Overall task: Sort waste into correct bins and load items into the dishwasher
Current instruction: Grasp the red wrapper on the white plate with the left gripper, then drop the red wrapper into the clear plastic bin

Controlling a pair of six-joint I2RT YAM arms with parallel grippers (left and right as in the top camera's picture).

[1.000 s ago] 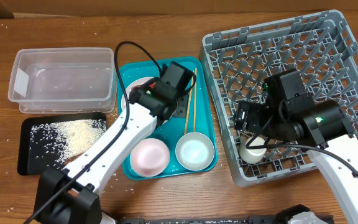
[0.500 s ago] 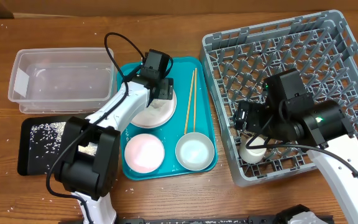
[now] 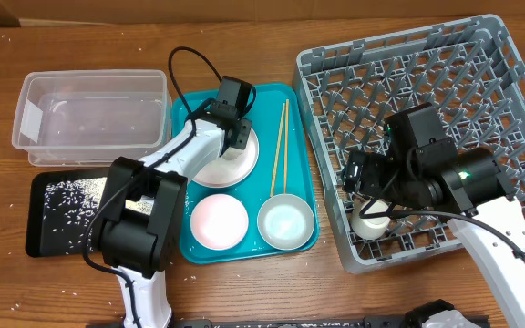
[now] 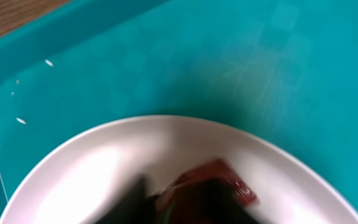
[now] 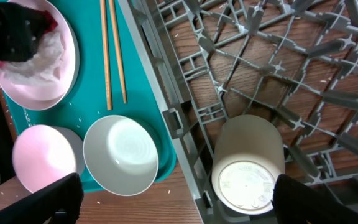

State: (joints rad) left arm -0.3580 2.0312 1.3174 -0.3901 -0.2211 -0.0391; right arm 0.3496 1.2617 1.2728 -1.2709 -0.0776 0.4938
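A white plate on the teal tray holds crumpled white waste and a red wrapper. My left gripper hangs right over this plate. In the left wrist view its dark fingers are blurred against the red wrapper. My right gripper is open above the front left of the grey dish rack. A white cup stands upside down in the rack between its spread fingers. Wooden chopsticks, a pink bowl and a white bowl lie on the tray.
A clear plastic bin stands at the left. In front of it lies a black tray with scattered rice. Rice grains dot the wooden table. The left arm lies across the tray's left edge.
My left gripper has shifted a little to the left over the plate and the arm has swung closer to the tray's left edge. The right arm has not moved.
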